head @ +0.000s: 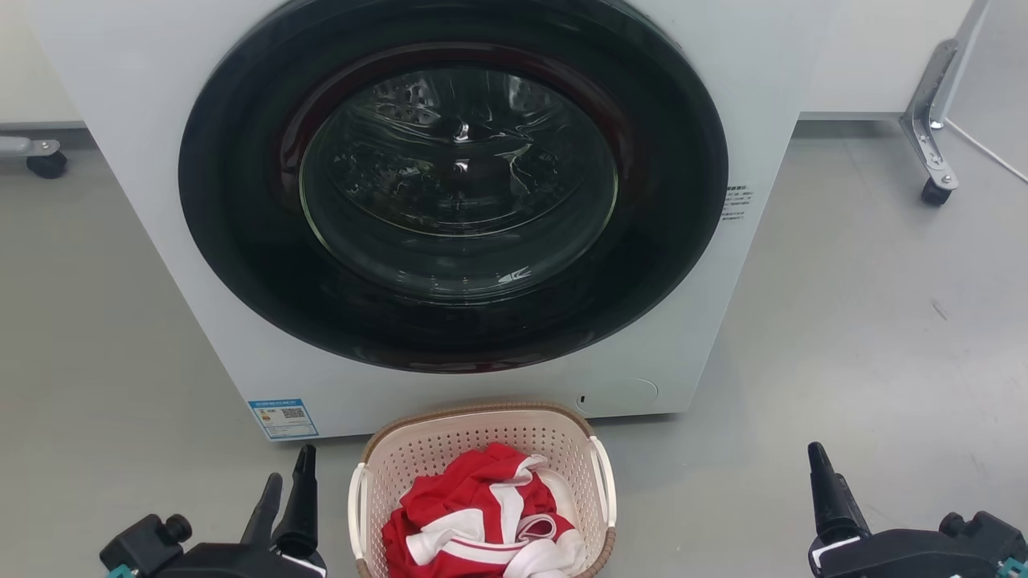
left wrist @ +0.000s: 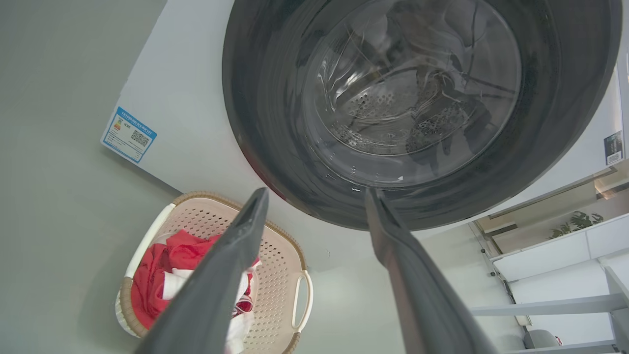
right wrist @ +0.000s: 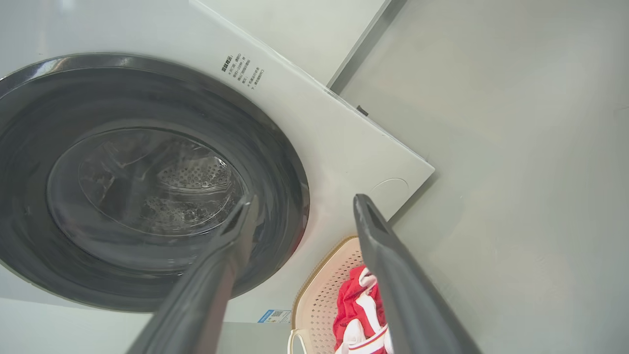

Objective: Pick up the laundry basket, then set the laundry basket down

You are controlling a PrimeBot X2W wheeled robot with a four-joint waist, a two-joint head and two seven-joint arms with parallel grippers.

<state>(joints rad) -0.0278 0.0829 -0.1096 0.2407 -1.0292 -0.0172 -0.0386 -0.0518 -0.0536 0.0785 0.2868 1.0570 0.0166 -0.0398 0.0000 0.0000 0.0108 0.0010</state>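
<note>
The basket (head: 438, 449) sits on the grey floor (head: 843, 321), just in front of the big white washer (head: 120, 160). Red and white clothes (head: 482, 514) lie bunched inside it. Its two white handles (head: 356, 506) are at its sides.

The left gripper (head: 291, 466) is near the basket's left handle but does not touch it. Its two fingers are spread apart and hold nothing. The right gripper (right wrist: 305, 199) is well apart from the basket, out on the right. Its fingers are spread apart too, with nothing in them. Bare floor lies between it and the basket.

The washer's round dark door (head: 458, 185) is shut, right behind the basket. A blue sticker (head: 283, 418) is on the washer's low left corner. A metal leg with a wheel (head: 932, 152) stands far back on the right, and another wheel (head: 46, 164) is far back on the left.
</note>
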